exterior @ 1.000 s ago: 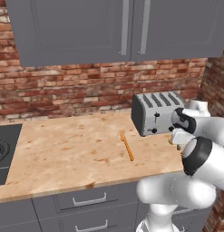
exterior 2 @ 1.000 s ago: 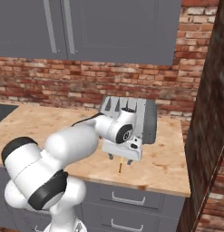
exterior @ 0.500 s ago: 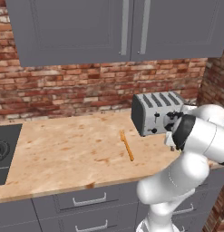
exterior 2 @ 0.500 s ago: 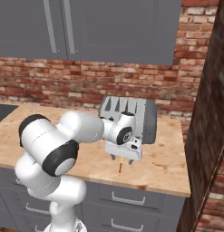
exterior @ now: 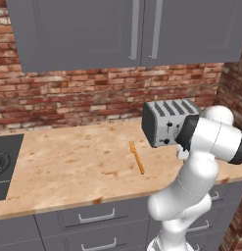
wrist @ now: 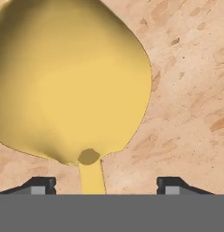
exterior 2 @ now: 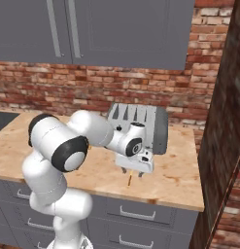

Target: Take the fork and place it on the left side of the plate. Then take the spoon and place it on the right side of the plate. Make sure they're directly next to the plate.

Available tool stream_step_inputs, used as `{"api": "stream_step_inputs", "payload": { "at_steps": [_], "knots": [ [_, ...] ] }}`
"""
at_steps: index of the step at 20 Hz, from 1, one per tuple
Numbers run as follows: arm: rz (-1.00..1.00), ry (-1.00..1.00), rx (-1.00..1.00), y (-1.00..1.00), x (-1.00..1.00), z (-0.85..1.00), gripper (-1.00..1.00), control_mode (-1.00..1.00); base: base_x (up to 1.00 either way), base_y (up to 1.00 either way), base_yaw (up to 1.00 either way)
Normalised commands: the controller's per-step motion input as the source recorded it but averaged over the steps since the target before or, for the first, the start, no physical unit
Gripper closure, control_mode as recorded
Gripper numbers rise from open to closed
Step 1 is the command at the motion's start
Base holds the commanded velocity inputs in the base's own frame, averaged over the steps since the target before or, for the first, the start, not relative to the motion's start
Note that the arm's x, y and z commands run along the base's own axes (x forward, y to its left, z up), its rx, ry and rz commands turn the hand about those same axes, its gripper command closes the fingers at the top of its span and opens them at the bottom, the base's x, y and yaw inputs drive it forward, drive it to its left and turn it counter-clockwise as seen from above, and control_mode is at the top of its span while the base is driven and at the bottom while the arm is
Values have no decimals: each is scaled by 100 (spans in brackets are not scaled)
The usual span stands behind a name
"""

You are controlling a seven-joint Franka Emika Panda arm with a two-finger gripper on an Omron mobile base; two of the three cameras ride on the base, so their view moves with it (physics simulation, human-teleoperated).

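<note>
On the bench by the toaster, jaws wide astride the spoon handle; spoon step underway while fork lies unplaced; next, close.

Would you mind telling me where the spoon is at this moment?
The spoon lies on the wooden counter directly beneath the pincer in the hand view, its handle running down between the fingertips; the toaster stands just behind the hand.

Orange fork flat on counter; yellow spoon bowl-up.
</note>
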Motion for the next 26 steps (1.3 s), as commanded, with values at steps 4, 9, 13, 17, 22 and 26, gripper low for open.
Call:
{"api": "stream_step_inputs", "payload": {
  "at_steps": [4,9,13,17,22,26],
  "knots": [
    [0,-6,0,15,-2,-39,100,-100,0,0,0],
    [0,-10,0,33,-9,-11,100,-100,0,0,0],
    [0,-10,0,29,-8,0,100,-100,0,0,0],
    [0,-11,-1,20,-32,41,100,-100,0,0,0],
    [6,-13,-3,23,-56,92,100,-100,0,0,0],
    [5,-9,-2,33,-59,97,100,-100,0,0,0]
  ]
}}
